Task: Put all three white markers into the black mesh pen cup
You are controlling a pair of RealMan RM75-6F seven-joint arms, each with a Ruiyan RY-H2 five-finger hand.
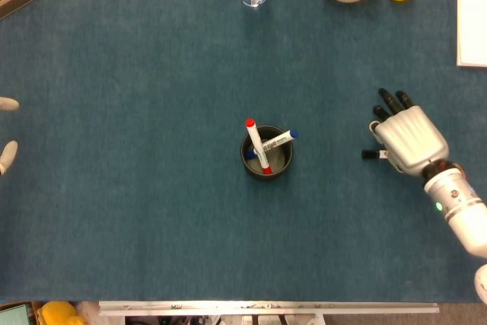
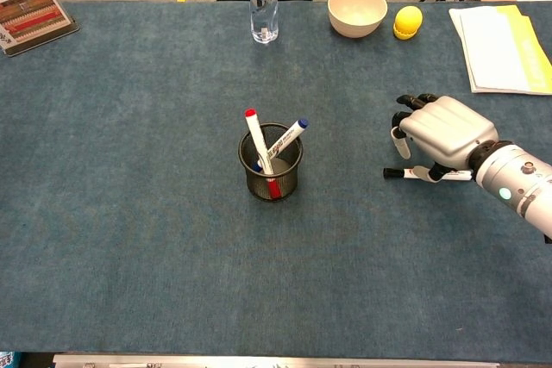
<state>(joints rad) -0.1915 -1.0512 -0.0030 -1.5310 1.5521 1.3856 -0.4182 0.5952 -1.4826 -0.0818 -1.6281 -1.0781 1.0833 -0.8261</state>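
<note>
One working hand at the right of the blue table [image 2: 129,213]: the robot's right hand [image 2: 440,131], palm down, fingers [image 1: 389,100] pointing away from the robot and bent a little at the tips. Lying directly beneath it, the last white marker [image 2: 405,173], flat on the cloth. Long axis running left to right across the table, dark capped end poking out past the thumb side of the hand toward the cup, other end hidden under the palm and wrist. Touching the underside of the hand or just below it; cannot tell from either view whether actually pinched by the thumb or merely covered.

Further left, well apart from that hand, the black mesh pen cup [image 2: 270,170], upright near the middle of the table. Already inside, leaning and crossed: a red-capped marker [image 2: 257,140] and a blue-capped marker [image 2: 289,137].

Far beyond, at the left edge of the head view, only pale fingertips of the left hand [image 1: 6,156], spread apart with nothing between them.

Judged as two of three done. Right hand clearly the nearer one. Next move likely: secure the marker across its length, lift, carry leftward to the cup, tip it upright over the rim.
</note>
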